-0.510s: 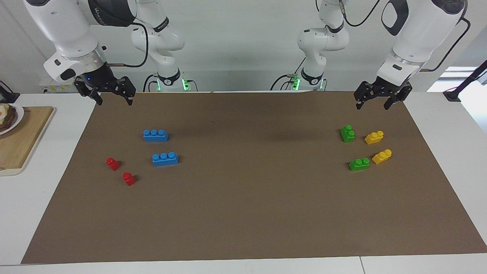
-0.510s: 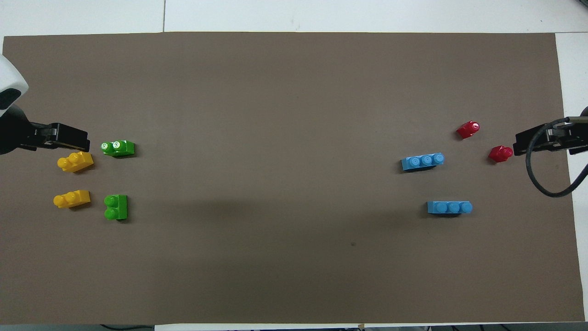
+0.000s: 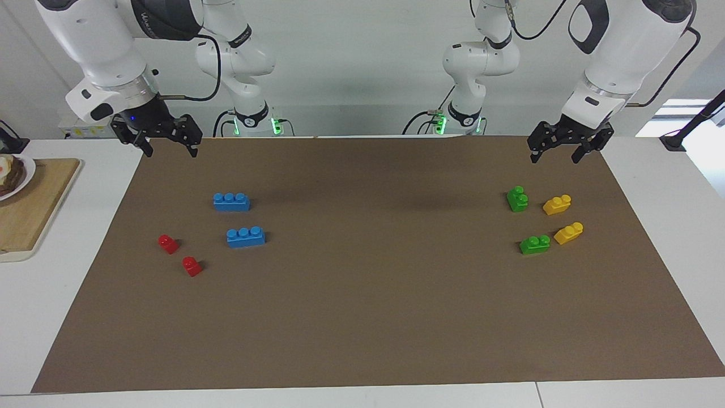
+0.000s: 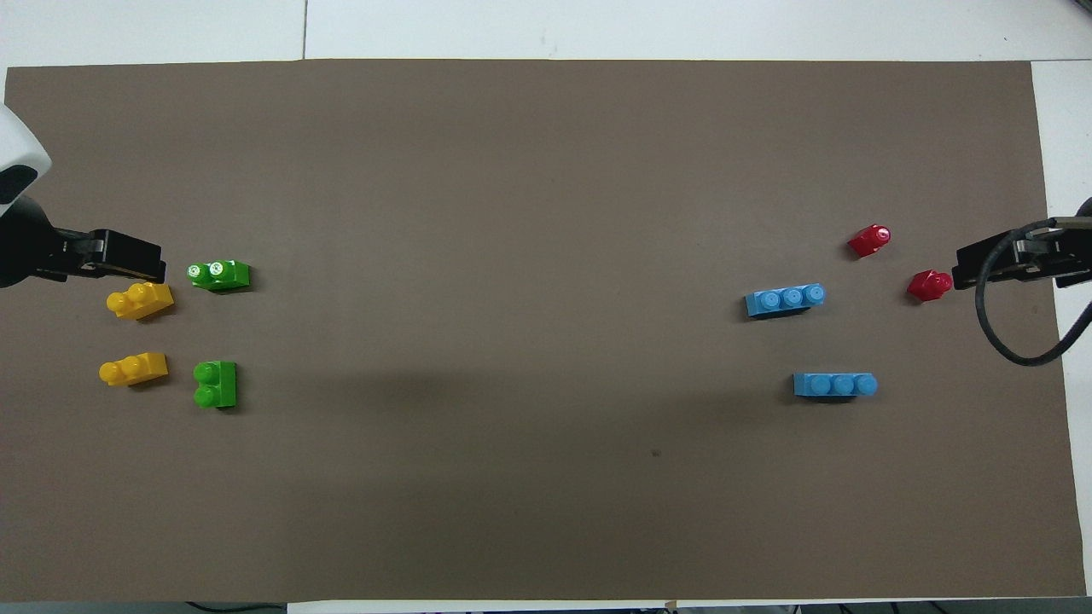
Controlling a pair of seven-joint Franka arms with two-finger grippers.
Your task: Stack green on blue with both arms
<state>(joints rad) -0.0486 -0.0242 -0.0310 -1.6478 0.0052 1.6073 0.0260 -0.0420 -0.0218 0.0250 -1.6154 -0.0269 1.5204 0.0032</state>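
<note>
Wide-open, empty left gripper hovering above the mat, nearest green brick lying just below, long axis pointing away from the robots.

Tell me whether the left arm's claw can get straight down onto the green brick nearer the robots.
Probably yes. The left claw hangs open, holding nothing, above the mat's edge near that green brick. Nothing lies between them, and the yellow brick beside it stands apart.
</note>
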